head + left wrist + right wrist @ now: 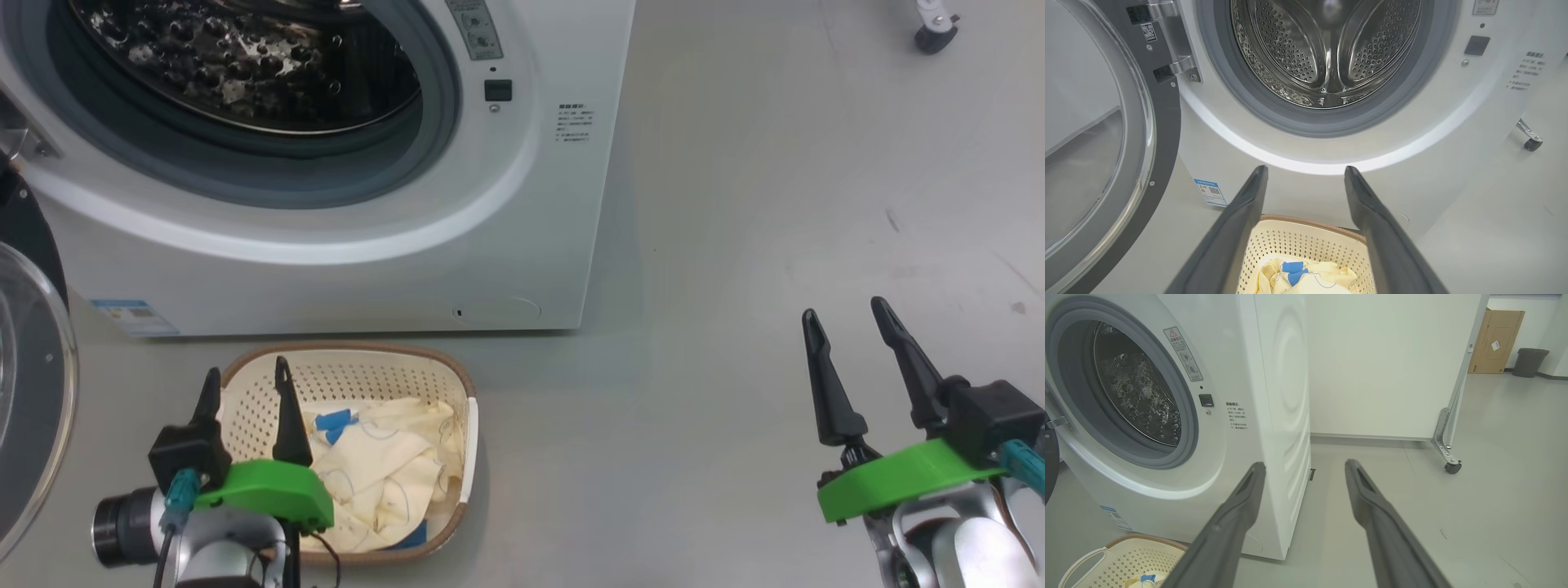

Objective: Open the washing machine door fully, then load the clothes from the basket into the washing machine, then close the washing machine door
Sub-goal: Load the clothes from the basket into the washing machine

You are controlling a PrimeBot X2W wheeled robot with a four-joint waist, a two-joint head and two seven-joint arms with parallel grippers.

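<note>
The white washing machine [343,245] stands with its steel drum [1327,49] exposed. Its door [1098,155], black-rimmed with clear glass, is swung wide to the left; the door's glass [33,392] shows at the head view's left edge. The cream basket [351,376] sits on the floor in front of the machine, holding pale yellow clothes [384,474] with a blue patch. My left gripper [246,382] hovers open over the basket's left part, nothing between its fingers. Away to the right, my right gripper [847,314] is open above bare floor. The clothes [1306,277] lie below the left fingers.
A white partition panel on castor wheels [1452,466] stands right of the machine. A cardboard box [1494,341] and a dark bin [1529,362] sit far behind it. Grey floor [775,204] spreads to the right of the washer.
</note>
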